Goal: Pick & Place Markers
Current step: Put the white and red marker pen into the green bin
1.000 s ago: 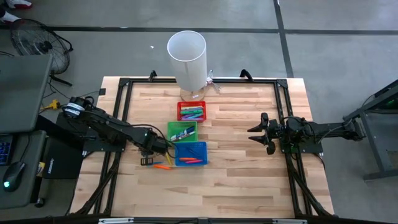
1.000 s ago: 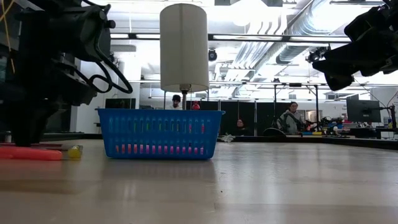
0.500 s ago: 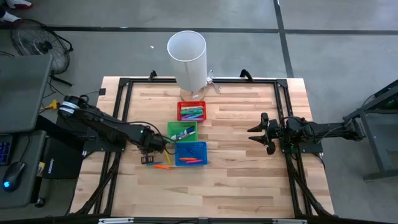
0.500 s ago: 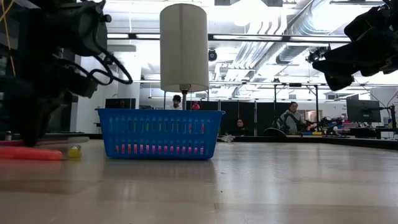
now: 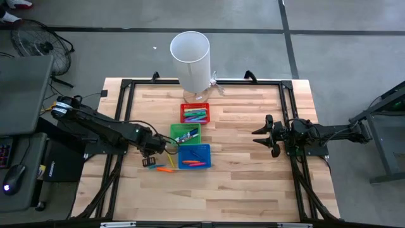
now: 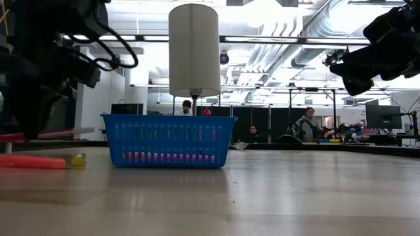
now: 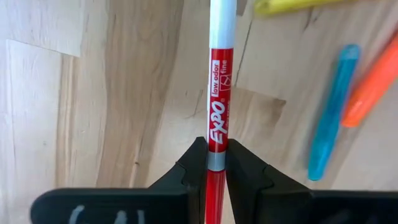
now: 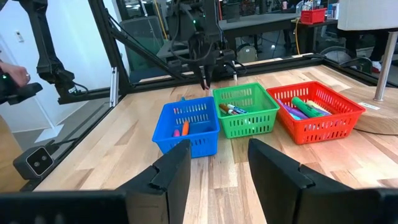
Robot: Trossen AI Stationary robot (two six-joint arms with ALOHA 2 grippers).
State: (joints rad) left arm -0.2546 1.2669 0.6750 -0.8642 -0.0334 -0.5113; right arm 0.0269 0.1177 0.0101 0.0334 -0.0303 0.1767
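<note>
Markers: one red marker clenched in left gripper, frame centre-left, beside blue bin.
Right gripper waits centre-right, fingers spread, empty.

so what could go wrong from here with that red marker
The left hand pinches the red marker nearer its middle, so both ends stick out; it could pivot or slip while carried. Either end might also catch the blue bin or green bin rim. Loose markers lie on the table below, easy to knock.
</note>
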